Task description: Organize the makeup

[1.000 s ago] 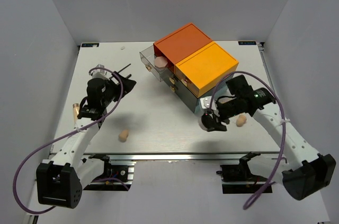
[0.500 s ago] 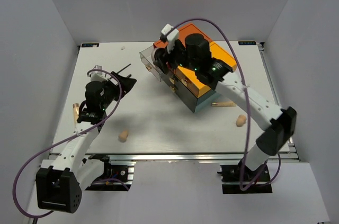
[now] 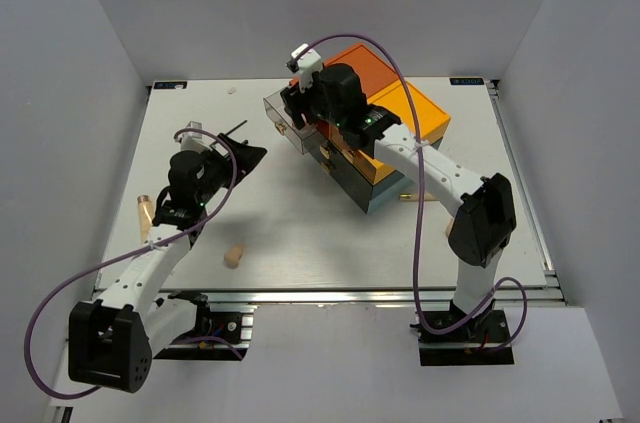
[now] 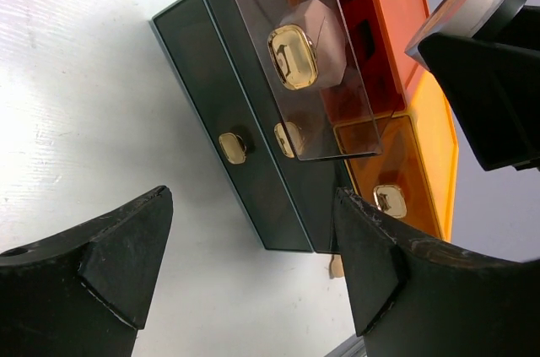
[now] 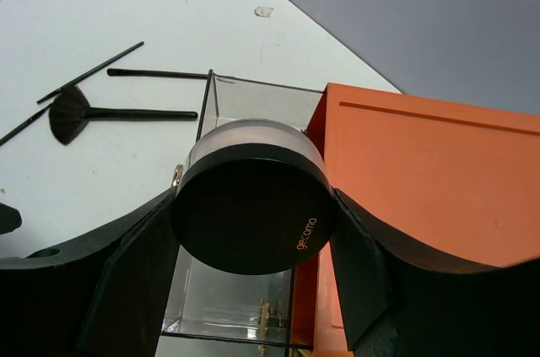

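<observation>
My right gripper (image 5: 253, 205) holds the compact (image 5: 251, 226) above the drawer box's (image 3: 418, 119) open drawer (image 5: 253, 94); brushes (image 5: 126, 112) lie left of that box, and a sponge (image 3: 234, 256) lies front-left of it.

- From above and behind the arm bases, our top external view looks down and forward, far enough off to take in the whole tabletop (image 3: 300, 233), both arms and the drawer box (image 3: 425, 121).
- Our left wrist view sits well above the tabletop and looks between the fingers of the left tool (image 4: 249, 247), close on the box's drawer fronts.
- Our right wrist view looks steeply down past the right tool (image 5: 253, 230), very near the round black compact (image 5: 245, 213) filling its middle; the brushes (image 5: 110, 112) lie beyond.
- Both wrist views share the clear open drawer (image 4: 312, 62), the orange top (image 5: 422, 180) and that compact.
</observation>
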Controlling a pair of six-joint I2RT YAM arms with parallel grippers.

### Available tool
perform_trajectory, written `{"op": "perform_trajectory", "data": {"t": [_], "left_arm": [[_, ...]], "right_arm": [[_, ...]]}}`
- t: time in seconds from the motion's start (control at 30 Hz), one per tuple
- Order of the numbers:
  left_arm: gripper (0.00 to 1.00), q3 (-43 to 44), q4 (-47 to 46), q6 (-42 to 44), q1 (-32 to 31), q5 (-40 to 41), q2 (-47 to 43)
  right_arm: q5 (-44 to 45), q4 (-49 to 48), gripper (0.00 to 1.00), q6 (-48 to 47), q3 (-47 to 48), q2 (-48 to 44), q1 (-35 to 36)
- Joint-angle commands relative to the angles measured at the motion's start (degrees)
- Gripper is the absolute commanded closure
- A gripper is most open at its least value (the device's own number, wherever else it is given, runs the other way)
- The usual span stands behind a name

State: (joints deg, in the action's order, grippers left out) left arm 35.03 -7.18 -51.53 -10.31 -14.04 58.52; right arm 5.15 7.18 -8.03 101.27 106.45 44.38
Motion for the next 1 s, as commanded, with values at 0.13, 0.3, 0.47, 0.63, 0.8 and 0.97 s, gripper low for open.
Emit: {"op": "perform_trajectory", "data": {"t": [0.13,0.3,0.47,0.63,0.8,0.97], "left_arm": [[0.14,0.83,-1.17,0.02,-0.94,-0.02,0.8],[0.13,1.1,-0.99,0.11,-1.21,0.07,1.07],[0.13,1.45,-0.82,0.02,-1.47,0.24,1.42],[0.13,2.33,-0.64,0.2,-1.73,0.24,2.38],[0.14,4.34,-1.43,0.29,-2.44,0.33,5.1],[0.32,7.16,-3.8,0.29,-4.02,0.68,8.97]], "right_arm": [[-2.77,-2.52,0.57,-1.46,3.49,1.03,-0.26],[-3.13,-1.91,0.48,-1.9,4.81,2.88,-0.35],[-3.57,-1.21,0.38,-2.08,4.99,3.76,-1.14],[-4.62,-1.11,0.11,-1.81,4.81,3.94,-2.28],[-8.22,-1.38,0.11,-0.85,6.83,2.44,-3.33],[-14.97,-0.5,0.18,1.7,10.52,-1.14,-6.76]]}}
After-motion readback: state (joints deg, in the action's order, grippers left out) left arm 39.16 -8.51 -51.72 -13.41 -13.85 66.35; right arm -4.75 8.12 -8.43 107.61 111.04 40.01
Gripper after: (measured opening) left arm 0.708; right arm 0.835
